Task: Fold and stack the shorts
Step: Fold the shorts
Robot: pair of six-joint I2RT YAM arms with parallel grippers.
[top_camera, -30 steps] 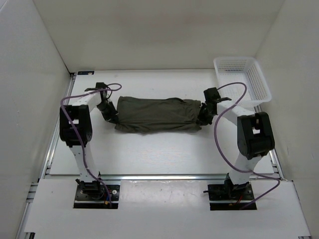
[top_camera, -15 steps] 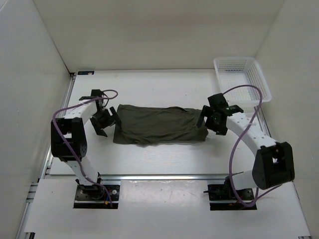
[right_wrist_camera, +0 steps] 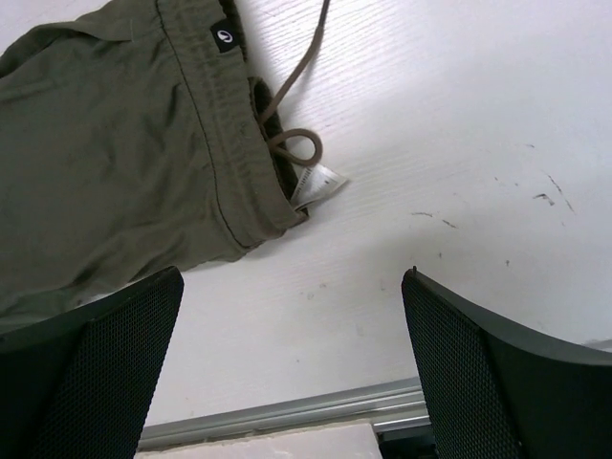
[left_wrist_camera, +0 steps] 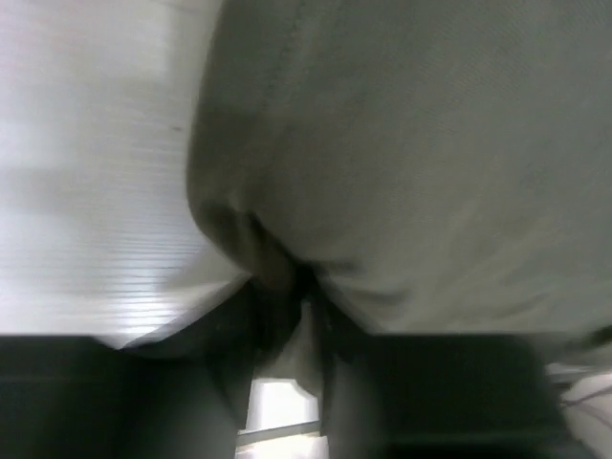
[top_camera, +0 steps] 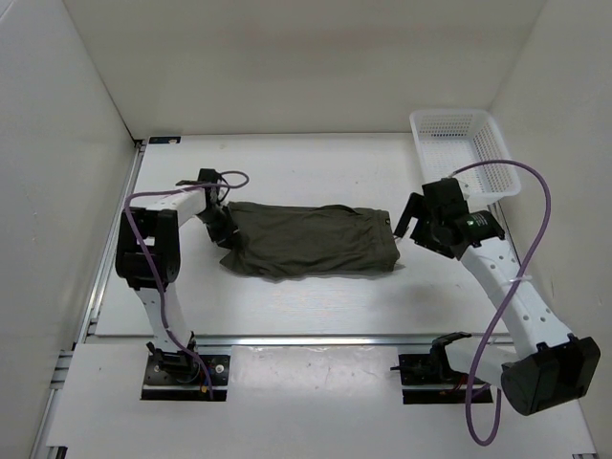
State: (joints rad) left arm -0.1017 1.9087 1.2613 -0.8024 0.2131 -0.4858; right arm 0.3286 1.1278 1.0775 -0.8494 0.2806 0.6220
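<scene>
Shorts [top_camera: 311, 239] half folded, one end pinched
They lie across the worktop [top_camera: 316, 306] from 9 to 3 o'clock. The left gripper [top_camera: 220, 229] clenches the 9 o'clock end, probably to fold it across; the right gripper [right_wrist_camera: 292, 354] stands spread and empty beside the drawstring [right_wrist_camera: 287, 105] at 3 o'clock.

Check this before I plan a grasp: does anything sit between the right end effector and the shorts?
Nothing visible: only bare table separates the open right end effector from the shorts at their waistband end.
</scene>
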